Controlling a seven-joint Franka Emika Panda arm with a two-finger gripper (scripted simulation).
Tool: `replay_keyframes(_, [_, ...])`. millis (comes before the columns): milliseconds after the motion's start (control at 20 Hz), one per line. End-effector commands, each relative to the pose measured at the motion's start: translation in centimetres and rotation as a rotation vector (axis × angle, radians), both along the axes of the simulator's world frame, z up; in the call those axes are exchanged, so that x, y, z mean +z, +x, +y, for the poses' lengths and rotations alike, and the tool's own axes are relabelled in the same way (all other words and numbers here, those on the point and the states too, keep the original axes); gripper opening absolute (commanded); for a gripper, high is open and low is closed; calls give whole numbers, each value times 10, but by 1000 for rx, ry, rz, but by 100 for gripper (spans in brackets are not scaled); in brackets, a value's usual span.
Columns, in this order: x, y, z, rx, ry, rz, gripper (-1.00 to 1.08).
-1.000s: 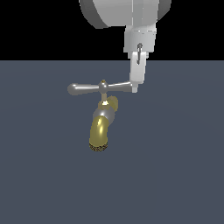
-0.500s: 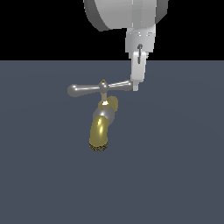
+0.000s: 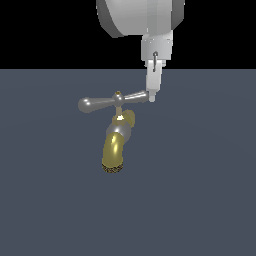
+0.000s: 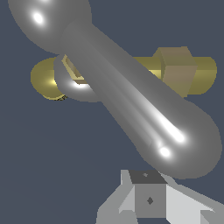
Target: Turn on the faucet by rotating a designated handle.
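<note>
The faucet point(image 3: 115, 149) stands mid-scene in the exterior view, its brass-gold spout curving down to a rough nozzle rim. On top sits the handle point(image 3: 102, 102), a silver-grey cross-bar with rounded bulbs, slightly tilted. My gripper point(image 3: 152, 96) hangs from above, shut, its fingertips against the bar's end on the exterior view's right. Nothing is held between the fingers. In the wrist view the handle point(image 4: 127, 96) fills the frame, the faucet point(image 4: 179, 72) lies behind it, and my gripper point(image 4: 148, 199) is pressed close to the near bulb.
A flat dark blue-grey floor point(image 3: 200, 200) spreads under the faucet, with black background above it. My arm's large white-grey wrist body point(image 3: 142, 17) hangs above the handle's end on the exterior view's right.
My gripper has shifted slightly towards the exterior view's left, pushing the bar's end. The handle has turned a little and now looks tilted rather than level.
</note>
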State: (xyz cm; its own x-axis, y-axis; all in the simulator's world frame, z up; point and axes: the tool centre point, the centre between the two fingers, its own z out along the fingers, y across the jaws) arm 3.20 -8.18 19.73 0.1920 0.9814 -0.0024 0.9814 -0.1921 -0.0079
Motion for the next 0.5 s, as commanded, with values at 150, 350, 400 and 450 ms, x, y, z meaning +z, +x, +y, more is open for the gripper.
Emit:
replay_keyframes(150, [0,21,22,21,2,-6,-100])
replay_keyframes(350, [0,33,28,21,2,-7,-100])
replay_keyframes(400, [0,36,29,21,2,-7,-100])
replay_keyframes(450, [0,39,31,21,2,-7,-100])
